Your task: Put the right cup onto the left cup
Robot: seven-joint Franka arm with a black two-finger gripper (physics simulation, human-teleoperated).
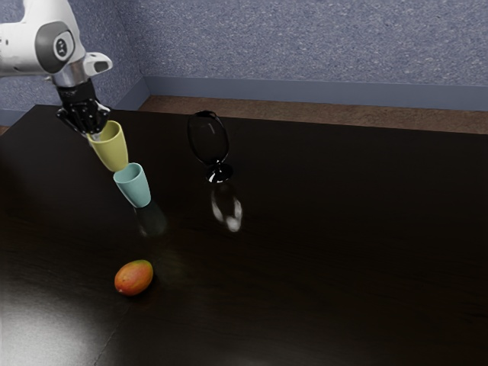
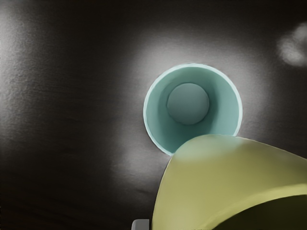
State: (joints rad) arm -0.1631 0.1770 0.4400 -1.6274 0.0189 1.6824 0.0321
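Observation:
My gripper is at the upper left of the exterior view, shut on the rim of the yellow cup. That cup hangs tilted off the table, its base close to the rim of the teal cup, which stands upright on the table. In the wrist view the yellow cup covers part of the near rim of the teal cup, whose open inside is mostly visible. A grey piece of a finger appears beside the yellow cup.
A dark, glossy wine glass stands on the black table, toward the exterior view's right from the cups. A red-orange mango lies nearer that camera.

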